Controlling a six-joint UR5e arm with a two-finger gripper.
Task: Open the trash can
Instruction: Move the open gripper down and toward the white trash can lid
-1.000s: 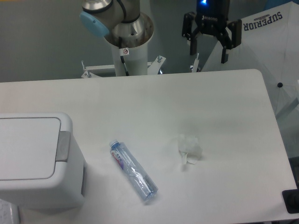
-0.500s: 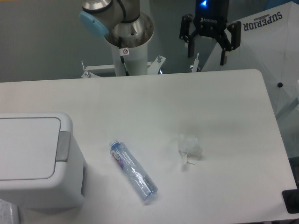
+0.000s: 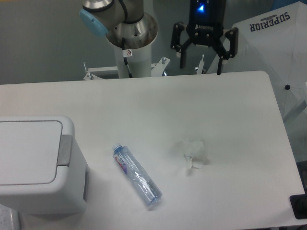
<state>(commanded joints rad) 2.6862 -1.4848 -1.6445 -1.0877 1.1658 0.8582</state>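
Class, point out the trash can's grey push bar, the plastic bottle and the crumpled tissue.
grey push bar (image 3: pixel 65 149), fixed camera, middle of the strip
plastic bottle (image 3: pixel 136 175), fixed camera, mid-body
crumpled tissue (image 3: pixel 194 153), fixed camera, centre of the wad

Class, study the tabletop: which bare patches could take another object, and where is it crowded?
Free: the far strip between the trash can and the open gripper, and the right side beyond the crumpled tissue. Crowded: the near-left, where the plastic bottle lies close beside the can.
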